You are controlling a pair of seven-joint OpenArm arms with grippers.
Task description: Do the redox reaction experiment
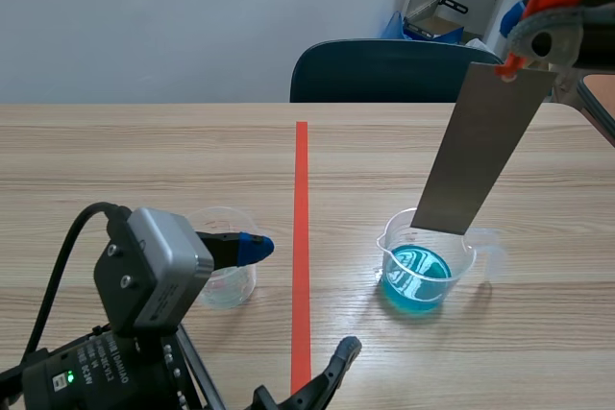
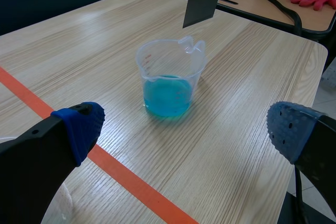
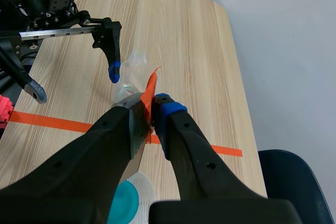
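- We see the right gripper [image 3: 149, 111] raised over the far right of the light wooden table [image 1: 144, 160], its 2 fingers clamped on the top end of a flat grey metal strip [image 1: 476, 151].
- An orange-red tab [image 3: 152, 87] sticks out from between those fingers at the strip's top end.
- The strip hangs tilted, its lower end just above the rim of the clear plastic beaker of blue liquid [image 1: 428, 266]; we cannot tell whether it touches the rim.
- That beaker stands right of the orange-red tape line [image 1: 302, 199].
- The left gripper [image 2: 186, 129] sits low, fingers spread wide with nothing between them, pointing toward the blue beaker.
- 1 of its blue pads [image 1: 255, 249] is beside a second clear plastic beaker [image 1: 226, 280], left of the tape line.
- A dark blue chair [image 1: 384, 69] stands behind the table.
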